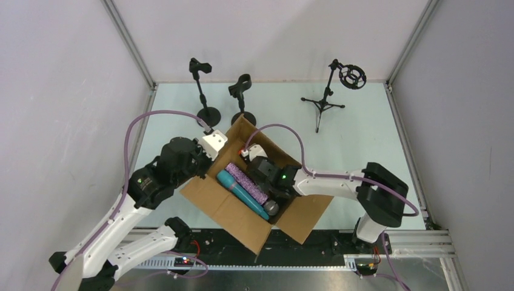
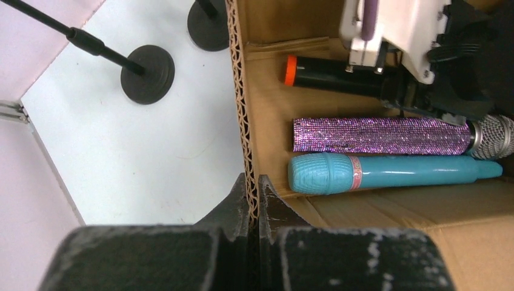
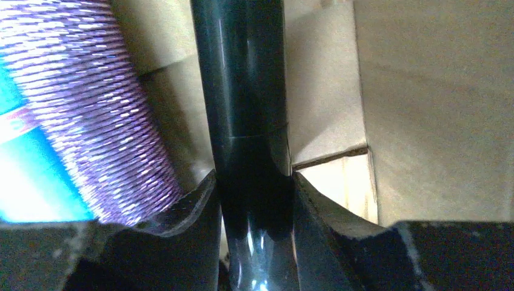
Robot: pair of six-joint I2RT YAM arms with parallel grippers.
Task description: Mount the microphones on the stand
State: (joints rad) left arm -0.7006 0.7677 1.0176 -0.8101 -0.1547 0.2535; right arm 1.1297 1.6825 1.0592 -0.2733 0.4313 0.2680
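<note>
The black mic [image 3: 245, 121] is clamped in the right gripper [image 3: 251, 191], down inside the box [image 2: 270, 115]. The purple mic [image 2: 382, 134] and blue mic [image 2: 394, 172] are laid alongside, touching each other. The box wall is pinched by the left gripper [image 2: 254, 191]; stands [image 1: 209, 115] are seen beyond.

Pale mint tabletop [image 1: 370, 151]; plain white wall panels [image 1: 267, 36] at 9, 12, 3 o'clock; aluminium posts [image 1: 128, 42] at 11 and 1.

A robotics lab test cell: plain white wall panels [image 1: 267, 36] in aluminium frame posts [image 1: 128, 42] close in a pale counter [image 1: 363, 139] behind and to both sides of a cardboard box [image 1: 209, 197]. Two cabled robot arms [image 1: 103, 233] are bolted nearer than the box, with mic stands [image 1: 208, 115] beyond it.
</note>
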